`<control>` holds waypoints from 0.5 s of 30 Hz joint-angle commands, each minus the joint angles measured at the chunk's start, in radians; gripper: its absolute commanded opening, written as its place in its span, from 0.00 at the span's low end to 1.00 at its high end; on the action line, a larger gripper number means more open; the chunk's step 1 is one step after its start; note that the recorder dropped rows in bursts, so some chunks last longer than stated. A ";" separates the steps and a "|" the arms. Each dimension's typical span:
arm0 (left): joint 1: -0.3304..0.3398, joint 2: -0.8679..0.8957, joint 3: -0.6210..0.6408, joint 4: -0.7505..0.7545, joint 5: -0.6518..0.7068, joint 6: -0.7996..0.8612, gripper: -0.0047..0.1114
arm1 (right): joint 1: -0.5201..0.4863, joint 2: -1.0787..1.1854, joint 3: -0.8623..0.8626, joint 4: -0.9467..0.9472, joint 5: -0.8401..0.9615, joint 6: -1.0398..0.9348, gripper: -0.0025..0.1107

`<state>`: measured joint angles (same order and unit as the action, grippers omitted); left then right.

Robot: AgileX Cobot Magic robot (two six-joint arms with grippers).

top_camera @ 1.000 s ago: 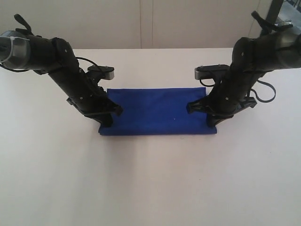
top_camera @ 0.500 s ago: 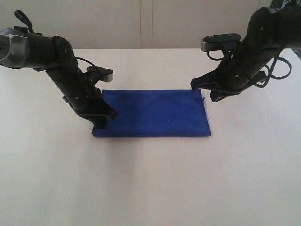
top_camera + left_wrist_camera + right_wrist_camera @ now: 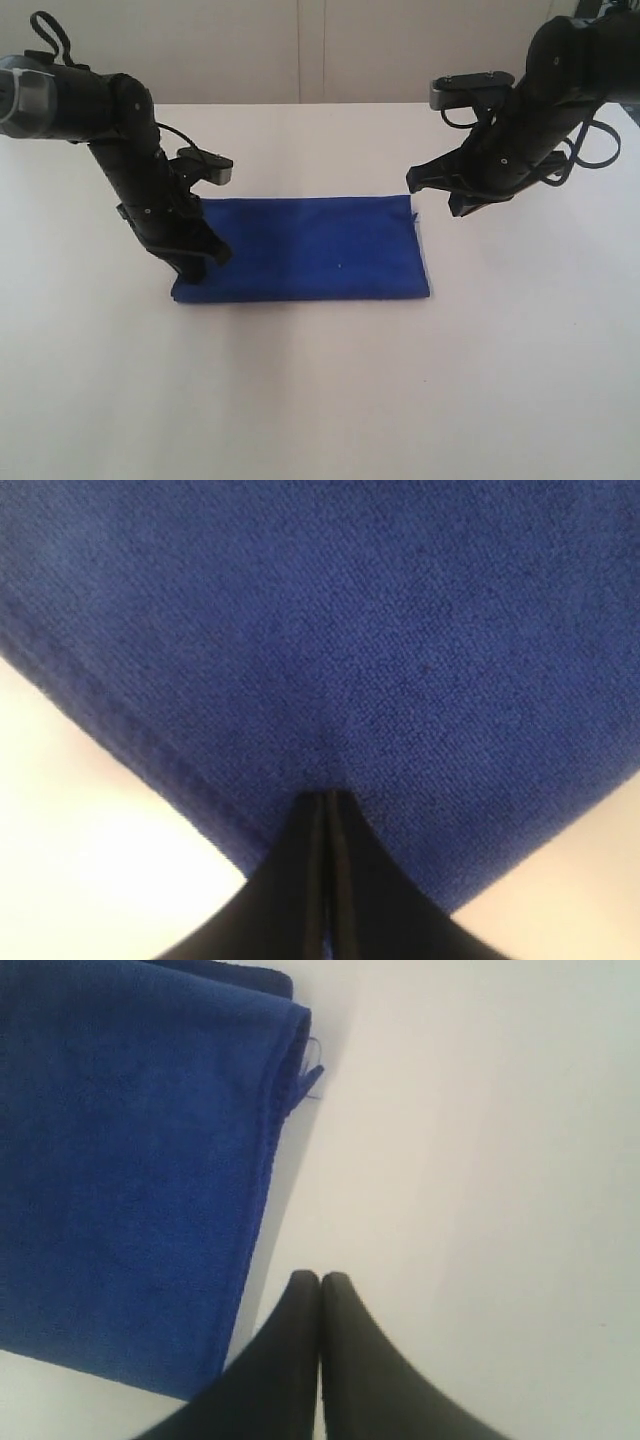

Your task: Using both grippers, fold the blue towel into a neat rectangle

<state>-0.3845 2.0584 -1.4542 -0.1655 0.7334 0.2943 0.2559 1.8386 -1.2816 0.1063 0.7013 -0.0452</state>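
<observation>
The blue towel (image 3: pixel 310 250) lies on the white table (image 3: pixel 320 400) as a long, flat folded rectangle. My left gripper (image 3: pixel 190 270) is down on the towel's near left corner, shut, with the cloth puckering at its tips (image 3: pixel 327 798). In the left wrist view the towel (image 3: pixel 330 630) fills nearly the whole picture. My right gripper (image 3: pixel 458 207) hangs above the table just past the towel's right end, shut and empty (image 3: pixel 320 1280). The right wrist view shows the towel's right edge (image 3: pixel 130 1160) and a small tag (image 3: pixel 310 1082) at its corner.
The white table stretches bare on every side of the towel. A pale wall (image 3: pixel 300 50) runs behind the table's far edge. Both black arms lean in from the upper left and upper right.
The right gripper has risen up from the towel's right end. The left gripper has slid left, and the towel has moved left with it.
</observation>
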 commanded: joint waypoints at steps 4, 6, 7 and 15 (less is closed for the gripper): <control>0.003 -0.006 0.011 0.025 0.034 -0.009 0.04 | -0.006 -0.010 -0.002 -0.009 -0.005 0.005 0.02; 0.003 -0.012 0.011 0.018 0.019 -0.009 0.04 | -0.006 -0.010 -0.002 -0.007 -0.014 0.010 0.02; 0.003 -0.017 0.009 0.006 0.013 -0.009 0.04 | -0.006 -0.010 -0.002 -0.007 -0.019 0.022 0.02; 0.003 -0.088 0.002 -0.044 -0.025 -0.009 0.04 | -0.006 -0.037 -0.002 -0.007 -0.040 0.053 0.02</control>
<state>-0.3845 2.0076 -1.4521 -0.1736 0.6985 0.2925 0.2559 1.8293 -1.2816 0.1037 0.6735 0.0000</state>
